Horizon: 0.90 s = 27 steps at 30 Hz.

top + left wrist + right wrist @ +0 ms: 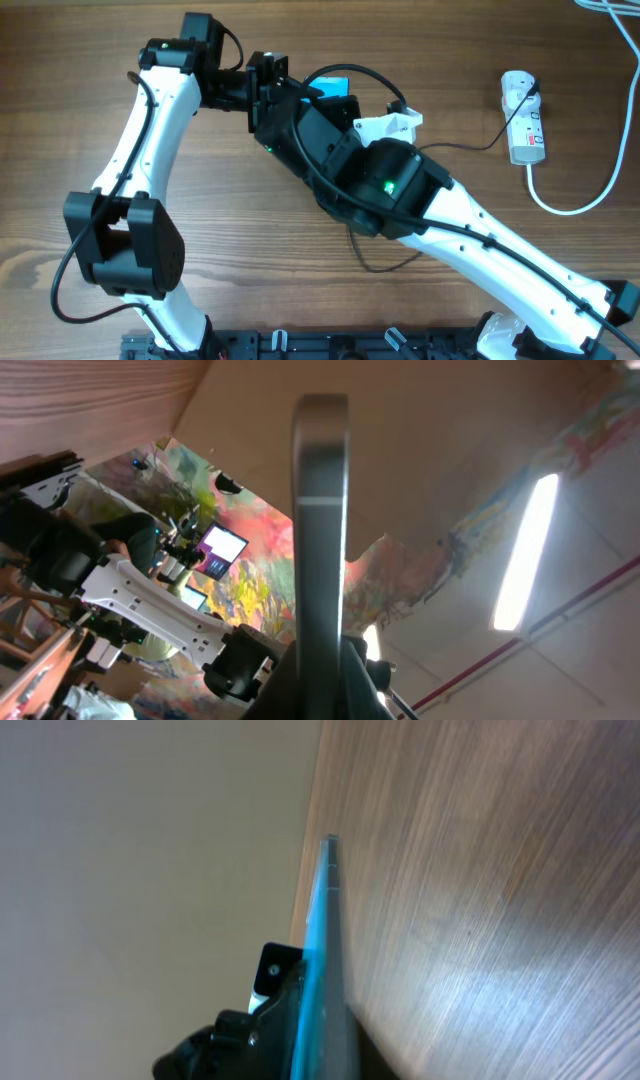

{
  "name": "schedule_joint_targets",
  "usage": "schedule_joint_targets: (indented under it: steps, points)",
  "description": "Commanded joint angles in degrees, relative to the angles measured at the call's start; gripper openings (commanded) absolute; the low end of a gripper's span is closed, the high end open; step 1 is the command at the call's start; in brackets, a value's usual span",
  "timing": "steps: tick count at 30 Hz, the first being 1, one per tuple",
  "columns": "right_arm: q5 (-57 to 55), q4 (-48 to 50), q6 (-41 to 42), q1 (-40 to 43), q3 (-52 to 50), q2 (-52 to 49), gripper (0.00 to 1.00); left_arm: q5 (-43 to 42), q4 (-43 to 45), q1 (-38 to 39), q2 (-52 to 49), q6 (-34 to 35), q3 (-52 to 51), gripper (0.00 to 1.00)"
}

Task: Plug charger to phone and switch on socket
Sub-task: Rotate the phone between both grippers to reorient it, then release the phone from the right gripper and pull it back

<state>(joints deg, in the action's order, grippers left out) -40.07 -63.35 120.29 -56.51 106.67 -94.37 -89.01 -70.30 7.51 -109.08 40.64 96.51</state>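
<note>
While the left arm (pixel 150 130) has the phone in its grip rather than flat on the table (pixel 60 120), I log the layout from the overhead view.

- Left arm: reaches in from 8 o'clock up toward 11 o'clock.
- Right arm (pixel 480 230): comes up from 5 o'clock and meets the left arm just left of centre, covering most of the work.
- Socket (pixel 524 120): lies at 3 o'clock, well apart from both arms. A black plug (pixel 528 92) is seated in it, and its white lead (pixel 565 210) curls round and up to the top right corner.
- Phone (pixel 335 88): only a turquoise corner shows, near 12 o'clock between the two wrists.
- Left gripper (pixel 318 670): in its wrist view the phone rises edge-on out of it, fingers clamped on the lower end.
- Right gripper: hidden under its own wrist from above. Its camera shows only the phone's edge against the wood, so I cannot tell whether its fingers are apart or together.
- Charger (pixel 465 147): a thin black line runs from the socket toward centre and passes under the right arm. I cannot find the tip.

Judgement: the step in hand is passing the phone from the right gripper to the left. To plug it in well after that:
- Hold the phone rigid with the left, port end toward the free gripper.
- Take the cable close behind its tip.
- Line the tip up along the phone's long axis before pushing.
- Push straight, without twisting.
- Switch the socket on last.
</note>
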Motion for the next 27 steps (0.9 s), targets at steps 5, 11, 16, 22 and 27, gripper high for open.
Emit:
schedule_joint_targets:
  steps: [5, 11, 16, 22, 27]
  points:
    - [-5.1, -0.3, -11.5, -0.4, 1.3, 1.2, 0.89, -0.2, 1.0, 0.3, 1.5, 0.5, 1.0, 0.04]
    - [-5.6, -1.4, -22.1, -0.2, 1.3, 4.7, 1.00, 9.0, 3.4, -1.5, 1.5, 0.5, 1.0, 0.04]
    - [-4.8, -4.4, -37.6, 2.6, 1.3, 8.6, 0.99, 16.8, 3.4, -4.1, 1.5, -2.8, 1.0, 0.04]
    - [6.7, -11.6, -60.5, 10.5, 1.3, 11.0, 1.00, 21.6, 3.2, -5.3, 1.5, -10.4, 1.0, 0.04]
    - [11.5, -20.7, -67.7, 16.9, 0.8, 9.9, 1.00, 19.9, 1.6, -5.0, 1.5, -10.4, 1.0, 0.04]
